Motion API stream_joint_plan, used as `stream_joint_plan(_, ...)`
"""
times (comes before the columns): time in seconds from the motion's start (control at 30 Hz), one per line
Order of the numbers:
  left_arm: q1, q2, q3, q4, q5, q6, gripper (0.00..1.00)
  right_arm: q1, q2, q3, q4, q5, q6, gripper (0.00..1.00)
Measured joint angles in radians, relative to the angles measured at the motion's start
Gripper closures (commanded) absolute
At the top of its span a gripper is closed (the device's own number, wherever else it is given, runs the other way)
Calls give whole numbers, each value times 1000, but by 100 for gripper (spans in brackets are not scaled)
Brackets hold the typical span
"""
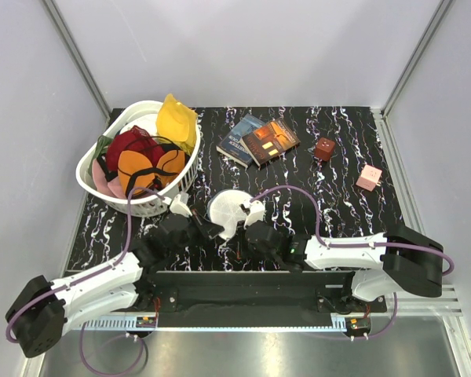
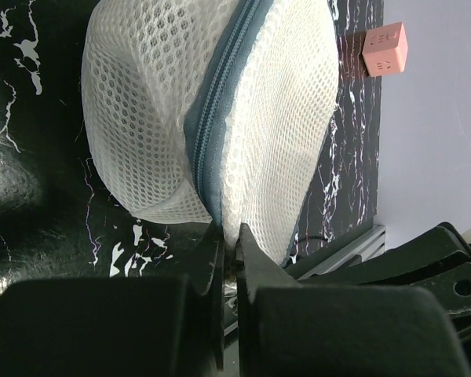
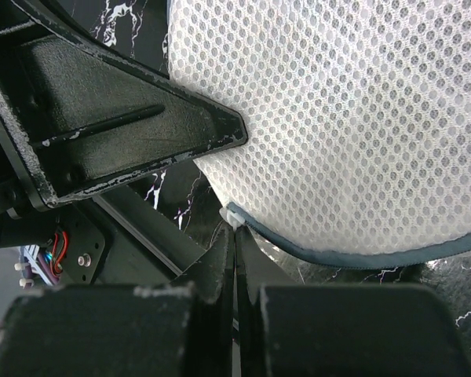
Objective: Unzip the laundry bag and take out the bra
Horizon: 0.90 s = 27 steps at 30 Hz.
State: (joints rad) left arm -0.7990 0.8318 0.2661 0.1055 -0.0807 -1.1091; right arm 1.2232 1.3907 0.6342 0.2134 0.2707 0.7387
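Observation:
The laundry bag (image 1: 227,210) is a round white mesh pouch lying face up on the black marbled table, its near edge held up by my two grippers. In the left wrist view its grey-blue zipper (image 2: 218,110) runs down the bag (image 2: 141,118) to my left gripper (image 2: 229,236), which is shut on the mesh at the zipper's lower end. In the right wrist view my right gripper (image 3: 235,229) is shut on the small white zipper pull (image 3: 232,215) at the rim of the bag (image 3: 337,118). From above, the left gripper (image 1: 213,228) and right gripper (image 1: 243,229) meet at the bag's near side. The bra is hidden.
A white slotted basket (image 1: 85,174) with red, yellow and orange clothes stands at the back left. Two books (image 1: 259,141) lie behind the bag. A brown cube (image 1: 324,148) and a pink cube (image 1: 369,177) sit at the right. The arms' mounting rail (image 1: 251,279) runs along the near edge.

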Motion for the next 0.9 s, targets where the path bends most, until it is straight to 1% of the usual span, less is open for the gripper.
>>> stream_joint_plan(0.4,13,42,27,8,18,13,100,0,-9,-11,-9,29,27,100)
stream_joint_plan(0.63,97,43,27,19,109,32,100,0,-81,-76,-10,70,48,100)
stream_joint_plan(0.9,177,41,27,19,224,71,100,0,-151,-105,-47,115,66,100)
